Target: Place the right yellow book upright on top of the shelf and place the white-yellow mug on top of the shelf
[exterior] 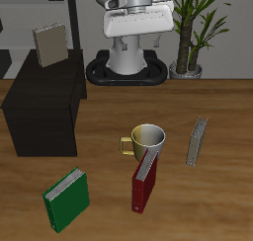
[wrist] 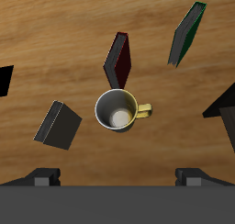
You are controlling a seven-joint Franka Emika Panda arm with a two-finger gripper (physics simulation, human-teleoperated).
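The right yellow book stands upright on top of the black shelf, near its back. The white-yellow mug stands upright on the table with its handle toward the shelf side. It also shows in the wrist view, straight below my gripper. My gripper is open and empty, high above the mug, with its fingertips spread wide. A corner of the shelf shows in the wrist view.
A dark red book stands just in front of the mug. The other tan-grey book stands beside the mug, away from the shelf. A green book is near the front edge. A potted plant stands at the back.
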